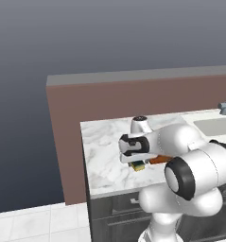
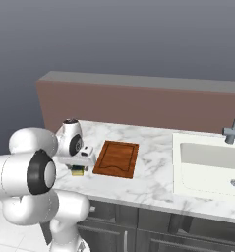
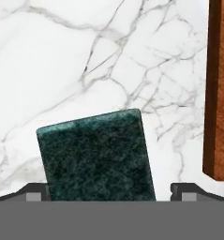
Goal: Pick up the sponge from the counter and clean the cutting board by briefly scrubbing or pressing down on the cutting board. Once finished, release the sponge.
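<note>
Pickup step is judged underway: sponge (image 3: pixel 97 157) on the marble tabletop (image 3: pixel 62 56) is straddled by the wide-spread hand (image 3: pixel 108 194), cutting board (image 3: pixel 220 89) at 3 o'clock; closing is needed next.

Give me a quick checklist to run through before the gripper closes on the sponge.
1. Small yellow sponge with dark green top between the fingertips: ok.
2. Gripper open wide enough: ok, a gap shows at the right side.
3. Sponge square to the fingers: not ok, slightly rotated.
4. Gripper low enough to grip the sides: cannot tell.
5. Reddish-brown wooden cutting board clear of the fingers: ok, off to one side.
6. Sponge resting on the white marble counter: ok.
</note>
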